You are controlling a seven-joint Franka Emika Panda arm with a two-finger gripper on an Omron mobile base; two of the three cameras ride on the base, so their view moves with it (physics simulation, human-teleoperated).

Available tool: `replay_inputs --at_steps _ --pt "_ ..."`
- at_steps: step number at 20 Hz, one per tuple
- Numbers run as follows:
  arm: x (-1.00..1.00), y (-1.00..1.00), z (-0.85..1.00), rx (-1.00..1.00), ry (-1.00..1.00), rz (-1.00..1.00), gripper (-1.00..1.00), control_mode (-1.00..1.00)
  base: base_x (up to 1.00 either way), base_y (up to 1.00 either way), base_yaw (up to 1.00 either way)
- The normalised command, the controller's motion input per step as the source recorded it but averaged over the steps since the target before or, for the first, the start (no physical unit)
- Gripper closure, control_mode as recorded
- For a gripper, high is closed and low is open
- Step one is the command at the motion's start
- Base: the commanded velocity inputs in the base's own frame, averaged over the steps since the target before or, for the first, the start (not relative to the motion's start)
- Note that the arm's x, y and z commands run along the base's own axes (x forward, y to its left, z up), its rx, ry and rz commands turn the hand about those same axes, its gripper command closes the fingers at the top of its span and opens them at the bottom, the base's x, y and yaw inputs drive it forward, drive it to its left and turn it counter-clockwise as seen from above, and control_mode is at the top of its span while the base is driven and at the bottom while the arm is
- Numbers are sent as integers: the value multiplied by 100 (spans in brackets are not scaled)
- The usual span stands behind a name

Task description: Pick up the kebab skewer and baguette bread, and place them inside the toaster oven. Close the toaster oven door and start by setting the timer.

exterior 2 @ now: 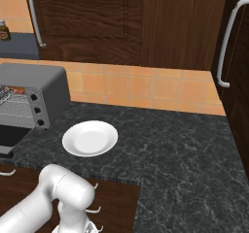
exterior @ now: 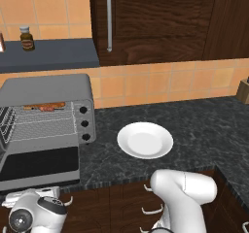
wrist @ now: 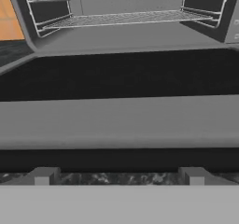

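The toaster oven [exterior: 46,89] stands at the left of the counter, with its door [exterior: 41,161] folded down and open. On the upper rack lie the orange-brown baguette bread [exterior: 35,106] and the kebab skewer [exterior: 49,108] with its red chunks, side by side. They also show as the kebab skewer [exterior 2: 18,89] inside the toaster oven [exterior 2: 34,84]. In the hand view my gripper [wrist: 119,177] is open and empty. It sits low at the front edge of the door [wrist: 119,120], facing the lower wire rack [wrist: 121,17]. Three black knobs [exterior: 85,123] sit on the oven's right side.
An empty white plate [exterior: 145,140] rests on the dark counter [exterior: 194,125] right of the oven. A spice jar [exterior: 26,38] stands on the shelf above. A brown box [exterior: 243,91] sits at the far right. Drawer handles [exterior: 151,209] line the cabinet front below.
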Motion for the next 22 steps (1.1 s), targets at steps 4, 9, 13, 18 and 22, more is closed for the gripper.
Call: replay_inputs --at_steps 4,9,13,18,22 --pt "2 0 -16 0 0 0 -100 -100 0 0 0" --pt "0 0 -21 0 0 0 -100 -100 0 0 0" --pt "0 0 -17 0 0 0 -100 -100 0 0 0" --pt "6 0 -9 0 0 0 -100 -100 0 0 0" --pt "21 0 -4 0 0 0 -100 -100 0 0 0"
